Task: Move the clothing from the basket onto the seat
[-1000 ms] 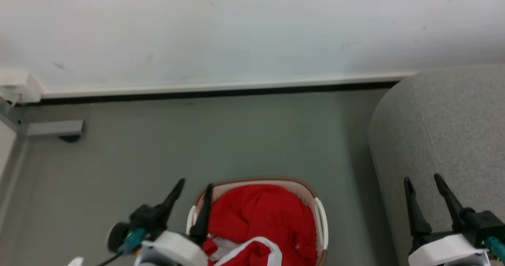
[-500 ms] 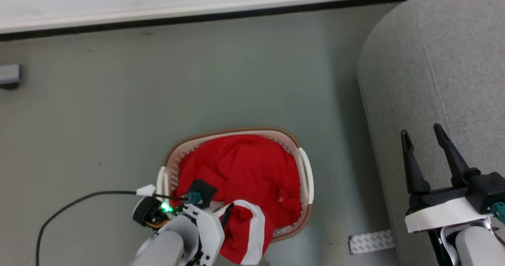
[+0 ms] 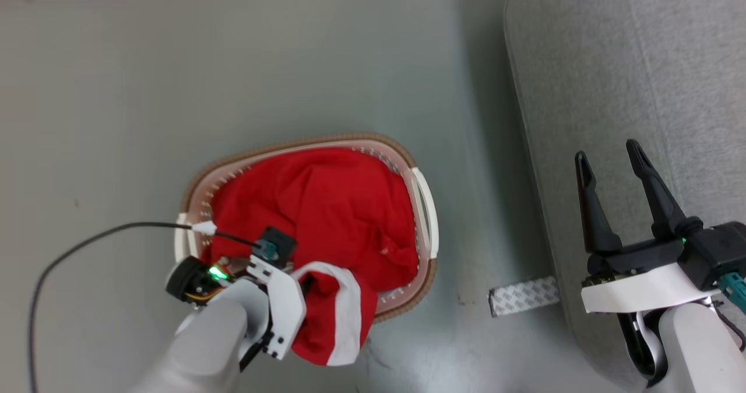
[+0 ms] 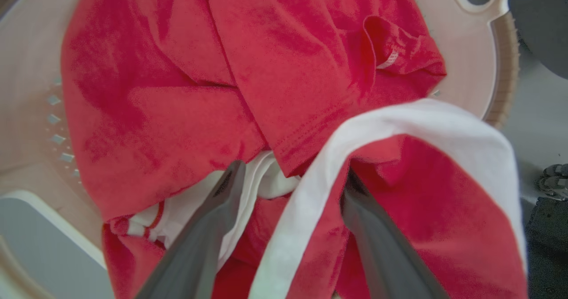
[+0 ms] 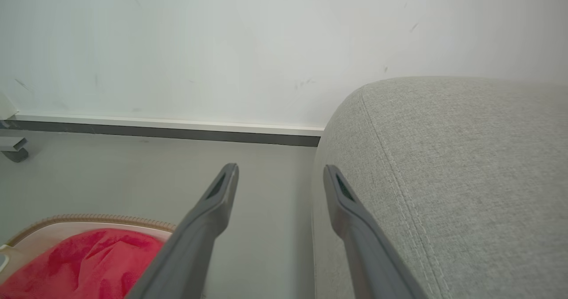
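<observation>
Premises appeared to be a domestic-style room, sparsely furnished. Evidence: a grey upholstered seat (image 3: 641, 60) beneath the right gripper (image 3: 606, 151), a laundry basket (image 3: 326, 139) on the smooth grey floor (image 3: 233, 60) to that gripper's left, and a plain white wall (image 5: 222, 46) with skirting (image 5: 177, 128) ahead of it.

open floor (image 3: 478, 119) lies between the basket (image 3: 424, 206) and the seat (image 3: 629, 60).

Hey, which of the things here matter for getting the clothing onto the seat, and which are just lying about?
For the job: red jersey, white basket, grey seat, left pincer, right pincer.
Just lying about: patterned strip on the floor, skirting board along the wall.
</observation>
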Robot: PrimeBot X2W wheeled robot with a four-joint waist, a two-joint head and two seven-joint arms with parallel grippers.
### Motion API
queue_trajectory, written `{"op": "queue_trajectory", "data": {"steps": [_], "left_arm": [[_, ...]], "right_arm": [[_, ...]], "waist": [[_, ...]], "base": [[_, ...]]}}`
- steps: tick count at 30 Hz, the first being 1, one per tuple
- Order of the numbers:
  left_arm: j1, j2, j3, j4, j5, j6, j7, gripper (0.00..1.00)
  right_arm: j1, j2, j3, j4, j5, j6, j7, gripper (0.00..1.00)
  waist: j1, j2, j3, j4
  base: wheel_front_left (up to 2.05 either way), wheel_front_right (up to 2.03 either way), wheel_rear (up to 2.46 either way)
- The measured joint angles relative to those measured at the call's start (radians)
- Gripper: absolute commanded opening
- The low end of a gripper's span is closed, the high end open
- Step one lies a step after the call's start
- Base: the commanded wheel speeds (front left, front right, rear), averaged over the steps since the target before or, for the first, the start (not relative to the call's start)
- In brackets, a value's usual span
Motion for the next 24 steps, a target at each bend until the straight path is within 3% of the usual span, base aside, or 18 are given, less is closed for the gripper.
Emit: {"op": "queue_trajectory", "data": {"steps": [2,3,4,5,13,24], "left_arm": [[-0.021,0.002,0.000,0.022,-0.014,0.000,0.003,0.95],[-0.028,0.002,-0.004,0.037,-0.023,0.000,0.006,0.46],[-0.033,0.000,-0.005,0.047,-0.030,0.000,0.008,0.30],[-0.039,-0.003,-0.005,0.055,-0.035,0.000,0.007,0.00],[-0.048,-0.035,-0.024,0.090,-0.101,0.000,-0.051,0.00],[0.041,-0.041,-0.009,0.012,-0.183,0.000,-0.191,0.00]], "right_arm": [[-0.009,0.002,0.003,-0.004,0.000,0.000,0.000,1.00],[-0.013,0.003,0.003,-0.006,0.000,0.000,0.000,1.00],[-0.014,0.004,0.002,-0.007,0.000,0.000,0.000,1.00],[-0.014,0.005,0.000,-0.007,0.000,0.000,0.000,1.00],[-0.013,0.006,-0.022,0.004,0.000,0.000,0.000,1.00],[0.051,0.023,-0.016,0.059,0.003,0.000,0.000,1.00]], "waist": [[0.0000,0.0000,0.031,-0.007],[0.0000,0.0000,0.045,-0.011],[0.0000,0.0000,0.058,-0.014],[0.0000,0.0000,0.070,-0.016],[-0.0001,0.0000,0.061,-0.001],[-0.0002,0.0000,-0.141,0.055]], "base": [[0.00,0.00,0.00],[0.00,0.00,0.00],[0.00,0.00,0.00],[0.00,0.00,0.00],[0.00,0.00,0.00],[0.00,0.00,0.00]]}}
